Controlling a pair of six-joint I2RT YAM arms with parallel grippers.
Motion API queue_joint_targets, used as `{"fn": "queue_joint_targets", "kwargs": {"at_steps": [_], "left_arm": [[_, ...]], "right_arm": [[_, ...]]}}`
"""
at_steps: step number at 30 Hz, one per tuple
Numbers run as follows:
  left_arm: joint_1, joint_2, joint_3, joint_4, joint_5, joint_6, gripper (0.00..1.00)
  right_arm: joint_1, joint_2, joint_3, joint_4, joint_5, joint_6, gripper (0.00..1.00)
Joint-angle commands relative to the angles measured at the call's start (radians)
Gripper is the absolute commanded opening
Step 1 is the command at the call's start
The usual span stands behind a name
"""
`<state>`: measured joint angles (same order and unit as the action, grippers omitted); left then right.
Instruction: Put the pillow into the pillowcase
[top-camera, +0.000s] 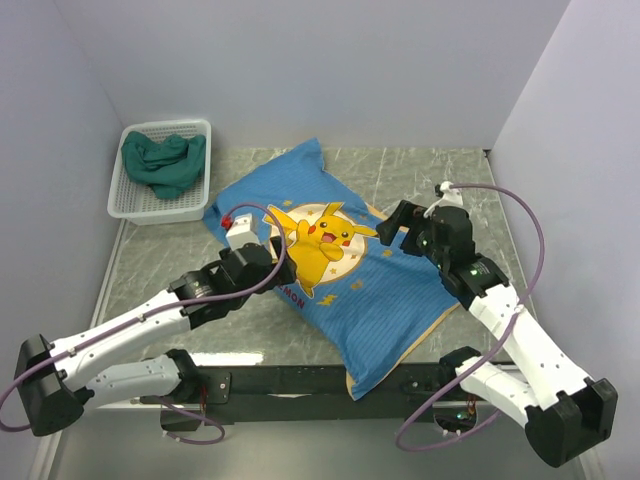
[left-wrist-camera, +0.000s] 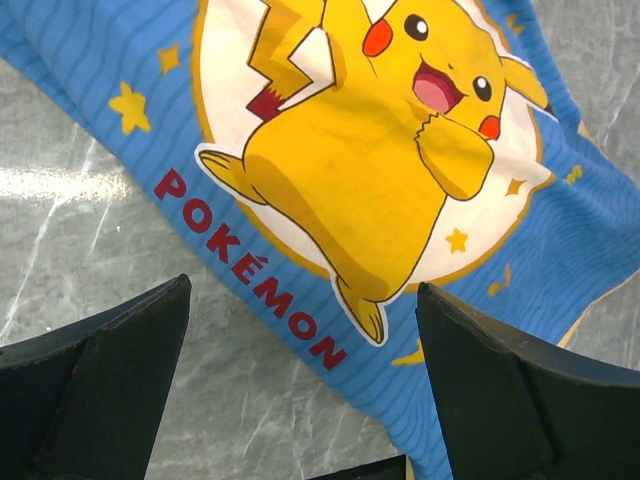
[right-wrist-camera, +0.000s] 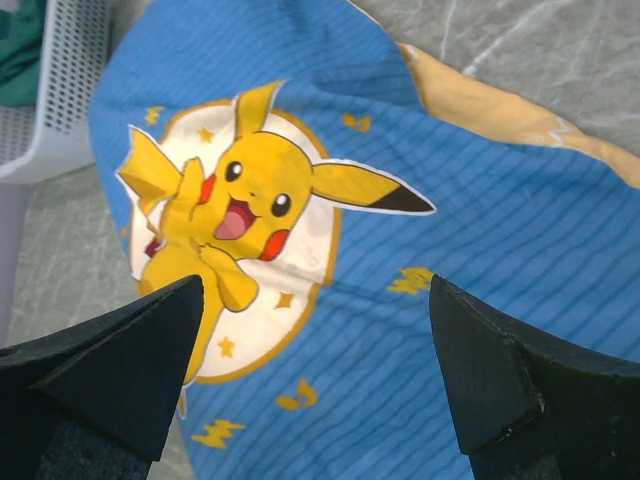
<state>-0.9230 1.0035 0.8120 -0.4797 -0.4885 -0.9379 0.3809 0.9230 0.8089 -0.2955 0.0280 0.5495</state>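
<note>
The pillowcase (top-camera: 345, 280), blue striped with a yellow cartoon print, lies diagonally across the table and looks flat and limp. It fills the left wrist view (left-wrist-camera: 380, 150) and the right wrist view (right-wrist-camera: 450, 250). A mustard-yellow edge shows at its near end (top-camera: 352, 386) and in the right wrist view (right-wrist-camera: 470, 95). The cream-white pillow itself does not show. My left gripper (top-camera: 268, 240) (left-wrist-camera: 302, 290) is open and empty, above the case's left edge. My right gripper (top-camera: 392, 232) (right-wrist-camera: 315, 285) is open and empty, above the case's right side.
A white basket (top-camera: 165, 127) holding a green cloth (top-camera: 163, 162) stands at the back left, close to the case's far corner; it also shows in the right wrist view (right-wrist-camera: 60, 90). Walls close in three sides. A black rail (top-camera: 300, 378) runs along the near edge.
</note>
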Motion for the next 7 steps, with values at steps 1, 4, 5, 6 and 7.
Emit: {"fn": "queue_joint_targets", "kwargs": {"at_steps": [1,4,5,6,7], "left_arm": [[0.004,-0.051,-0.014,0.056,-0.035,-0.018,1.00],[0.004,-0.057,-0.013,0.046,-0.045,-0.007,0.99],[0.004,-0.060,-0.011,0.043,-0.050,-0.007,0.99],[0.004,-0.065,-0.013,0.043,-0.051,-0.009,0.99],[0.004,-0.069,-0.013,0.047,-0.053,0.002,1.00]], "right_arm": [[-0.002,-0.010,-0.010,-0.014,0.047,-0.036,1.00],[-0.002,-0.016,-0.011,-0.017,0.059,-0.037,1.00],[-0.004,-0.019,-0.016,-0.017,0.056,-0.036,1.00],[-0.004,-0.024,-0.019,-0.013,0.058,-0.034,1.00],[-0.004,-0.026,-0.020,-0.008,0.056,-0.036,1.00]]}}
